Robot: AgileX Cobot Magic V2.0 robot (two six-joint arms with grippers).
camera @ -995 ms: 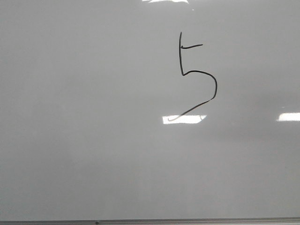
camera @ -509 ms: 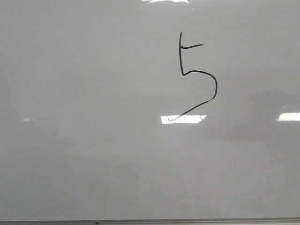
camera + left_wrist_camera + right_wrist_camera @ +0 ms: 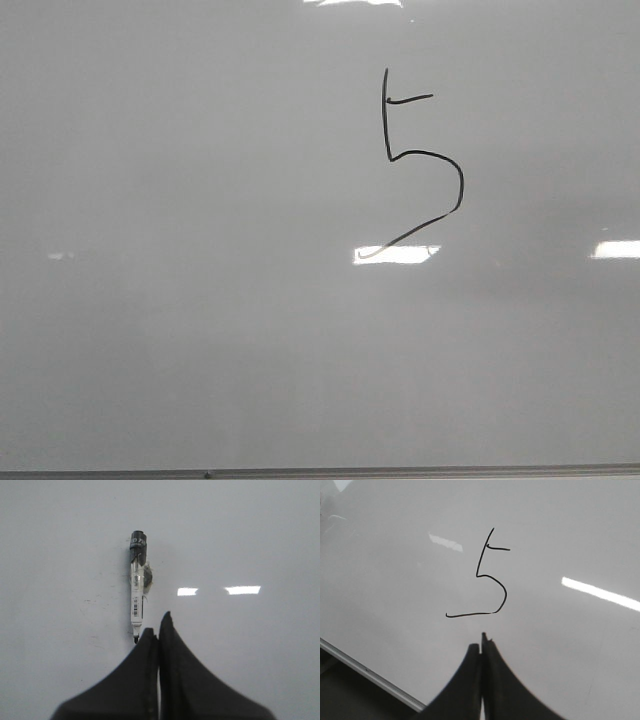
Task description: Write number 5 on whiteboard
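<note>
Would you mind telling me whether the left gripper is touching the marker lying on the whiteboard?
Cannot tell. In the left wrist view the marker's tip meets the outline of the shut left gripper, but the camera looks straight down on the whiteboard, so any height gap is hidden.

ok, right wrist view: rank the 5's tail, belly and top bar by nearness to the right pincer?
1. Tail: foot of the number 5, just ahead of the shut right pincer.
2. Belly: mid-figure.
3. Top bar: head, farthest.

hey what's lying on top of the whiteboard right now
A marker lies on the whiteboard near the shut left gripper. The drawn number 5 sits elsewhere. Whatever the grippers cover stays hidden.
</note>
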